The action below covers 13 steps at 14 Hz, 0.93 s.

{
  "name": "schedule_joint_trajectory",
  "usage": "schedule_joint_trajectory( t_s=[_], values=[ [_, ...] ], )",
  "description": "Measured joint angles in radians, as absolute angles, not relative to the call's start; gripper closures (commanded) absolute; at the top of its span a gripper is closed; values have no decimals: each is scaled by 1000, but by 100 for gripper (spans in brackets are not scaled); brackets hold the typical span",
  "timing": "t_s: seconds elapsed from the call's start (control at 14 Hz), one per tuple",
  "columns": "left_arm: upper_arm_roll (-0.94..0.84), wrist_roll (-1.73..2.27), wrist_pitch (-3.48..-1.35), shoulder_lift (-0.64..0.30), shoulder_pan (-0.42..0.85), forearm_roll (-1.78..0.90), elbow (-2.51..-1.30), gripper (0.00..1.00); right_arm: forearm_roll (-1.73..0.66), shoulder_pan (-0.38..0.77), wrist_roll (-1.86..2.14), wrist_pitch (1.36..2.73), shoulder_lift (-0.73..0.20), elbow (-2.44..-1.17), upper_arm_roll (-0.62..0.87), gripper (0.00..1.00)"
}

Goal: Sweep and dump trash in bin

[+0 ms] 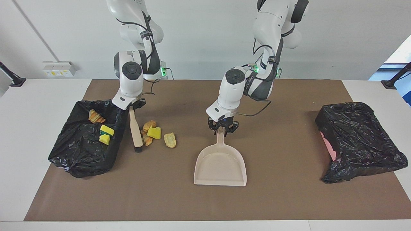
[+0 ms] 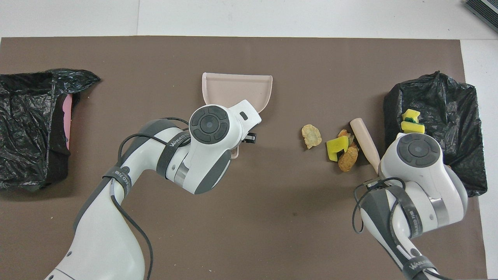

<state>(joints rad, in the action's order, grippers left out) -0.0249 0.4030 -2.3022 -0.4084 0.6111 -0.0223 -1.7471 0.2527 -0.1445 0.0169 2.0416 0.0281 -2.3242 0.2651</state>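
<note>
Loose trash lies on the brown mat: a yellow sponge piece [image 1: 154, 132] [image 2: 336, 147], tan lumps [image 1: 149, 124] [image 2: 347, 159] and a pale lump [image 1: 170, 140] [image 2: 311, 136]. My right gripper [image 1: 132, 107] is shut on the brush [image 1: 135, 128] [image 2: 363, 138], which slants down between these scraps and the black-lined bin [image 1: 80, 160] [image 2: 432, 105], bristles [image 1: 138, 148] at the mat. More scraps [image 1: 106, 130] lie in that bin. The beige dustpan [image 1: 220, 163] [image 2: 237, 89] lies flat mid-table, and my left gripper [image 1: 222, 127] is closing on its handle.
A second black-lined bin [image 1: 356, 141] [image 2: 27, 128] with a pink patch showing stands at the left arm's end of the table. The brown mat [image 1: 282, 199] covers most of the white table.
</note>
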Motion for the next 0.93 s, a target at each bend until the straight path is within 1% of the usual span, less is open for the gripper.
schedule_joint_trajectory(
  t_s=[0.07,0.14,0.36,0.57,0.72,0.93],
  values=[
    [-24,403,-2302,-408,611,-22,-1747,91,201,-131,20,2042,28,-2326,268,100],
    [-24,401,-2302,-408,611,-21,-1746,97,153,-111,20,2042,28,-2326,270,100],
    [-13,308,-2282,-399,609,-18,-1745,100,41,-61,18,2036,28,-2326,272,100],
    [8,11,-2138,-350,594,-17,-1742,100,-31,-49,16,2026,29,-2321,272,100],
    [16,-235,-2045,-302,548,-17,-1741,100,-33,-44,7,1982,42,-2303,272,100],
    [18,-506,-1982,-264,489,-16,-1745,100,36,-59,-103,1893,106,-2289,265,100]
  ],
)
